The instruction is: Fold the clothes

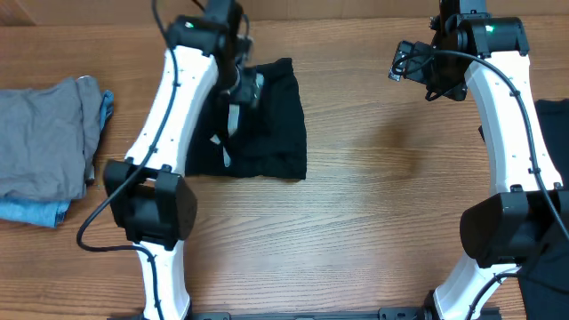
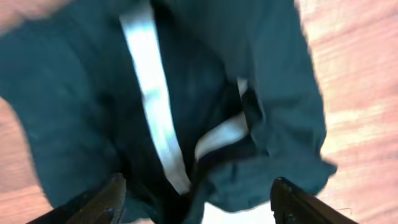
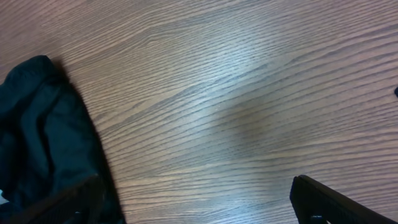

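Observation:
A black garment (image 1: 267,124) lies bunched in a rough rectangle on the wooden table (image 1: 373,204), left of centre, with white strips showing. My left gripper (image 1: 240,87) hovers over its upper left part. In the left wrist view the fingers (image 2: 196,202) are spread wide with black cloth (image 2: 273,93) and a white strip (image 2: 152,93) below them, and nothing is held. My right gripper (image 1: 411,62) is open and empty above bare table at the back right. Its wrist view shows open fingers (image 3: 199,202) over wood, with the black garment (image 3: 37,137) at the left edge.
A grey garment (image 1: 44,133) lies at the left edge on top of a light-blue one (image 1: 36,212). More black cloth (image 1: 556,124) shows at the right edge behind the right arm.

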You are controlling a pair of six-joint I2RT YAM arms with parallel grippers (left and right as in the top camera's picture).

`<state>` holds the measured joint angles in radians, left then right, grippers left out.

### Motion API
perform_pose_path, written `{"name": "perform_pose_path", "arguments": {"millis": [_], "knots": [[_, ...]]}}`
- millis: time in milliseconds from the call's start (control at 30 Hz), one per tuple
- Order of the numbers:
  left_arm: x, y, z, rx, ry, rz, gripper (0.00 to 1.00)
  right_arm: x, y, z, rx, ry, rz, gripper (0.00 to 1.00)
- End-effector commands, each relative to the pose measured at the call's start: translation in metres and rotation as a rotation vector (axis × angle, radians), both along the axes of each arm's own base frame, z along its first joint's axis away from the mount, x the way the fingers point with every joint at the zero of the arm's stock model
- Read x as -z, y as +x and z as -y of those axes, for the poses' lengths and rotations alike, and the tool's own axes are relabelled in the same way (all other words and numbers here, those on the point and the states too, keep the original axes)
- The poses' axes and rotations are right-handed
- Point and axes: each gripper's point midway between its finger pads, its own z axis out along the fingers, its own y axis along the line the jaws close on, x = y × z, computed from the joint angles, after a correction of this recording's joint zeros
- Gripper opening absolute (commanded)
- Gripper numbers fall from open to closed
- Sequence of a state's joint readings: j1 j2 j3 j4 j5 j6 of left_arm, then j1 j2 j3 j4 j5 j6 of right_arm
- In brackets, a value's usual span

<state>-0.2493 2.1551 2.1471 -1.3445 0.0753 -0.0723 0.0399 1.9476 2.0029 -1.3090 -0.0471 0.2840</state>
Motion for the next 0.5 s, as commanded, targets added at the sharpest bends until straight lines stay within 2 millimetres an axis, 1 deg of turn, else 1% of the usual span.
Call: {"name": "perform_pose_path", "arguments": {"millis": [0,100,167,233,300,333,467], "knots": [[0.033,-0.03,0.007,0.079,0.027,-0.125,0.76,-0.014,0.0,0.0,-0.004,-0.004,0.039,1.0],[0.053,-0.041,0.004,0.105,0.047,-0.172,0.73,-0.014,0.0,0.0,-0.004,-0.004,0.039,1.0],[0.06,-0.042,0.0,0.102,0.068,-0.174,0.72,-0.014,0.0,0.0,-0.004,-0.004,0.039,1.0],[0.061,-0.038,-0.001,0.1,0.07,-0.161,0.68,-0.014,0.0,0.0,-0.004,-0.004,0.039,1.0],[0.061,-0.032,-0.002,0.097,0.081,-0.137,0.59,-0.014,0.0,0.0,-0.003,-0.005,0.039,1.0],[0.061,-0.031,-0.002,0.097,0.082,-0.132,0.56,-0.014,0.0,0.0,-0.003,-0.005,0.039,1.0],[0.061,-0.03,-0.002,0.097,0.081,-0.127,0.55,-0.014,0.0,0.0,-0.004,-0.004,0.039,1.0]]}}
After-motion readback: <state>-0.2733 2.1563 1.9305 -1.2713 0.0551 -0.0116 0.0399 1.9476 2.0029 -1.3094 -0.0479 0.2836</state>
